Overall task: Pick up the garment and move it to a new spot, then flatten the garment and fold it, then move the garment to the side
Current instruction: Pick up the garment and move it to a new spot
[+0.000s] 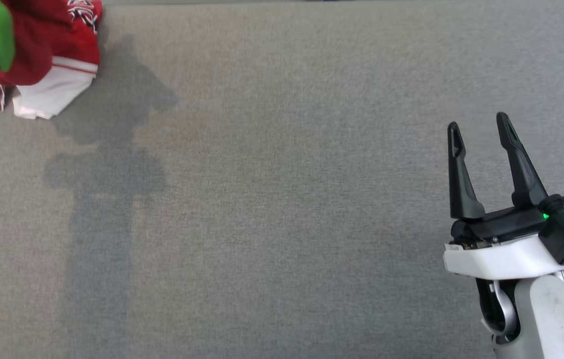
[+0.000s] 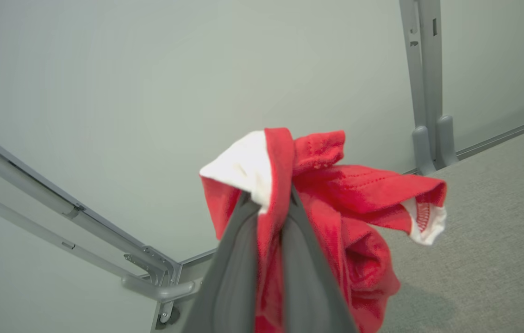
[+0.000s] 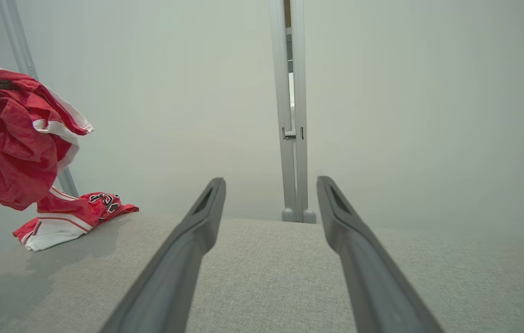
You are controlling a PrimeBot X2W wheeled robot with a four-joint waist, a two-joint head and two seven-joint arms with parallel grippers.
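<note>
Pinching the soft, light, floppy shirt [image 2: 336, 185] by a bunched edge, our left gripper [image 2: 270, 203] holds it over the far left corner of the table [image 1: 282, 199], its bottom resting there, while our right gripper [image 1: 479, 123] is spread.

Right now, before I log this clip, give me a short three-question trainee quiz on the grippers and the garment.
1. True or false: the right gripper holds the garment.
2. The left gripper is: A open; B shut on the garment; C shut and empty.
3. Short answer: is the garment fully off the grey surface?
Key: 1 false, its fingers stand apart and empty; 2 B; 3 no, its lower part lies on the surface.
</note>
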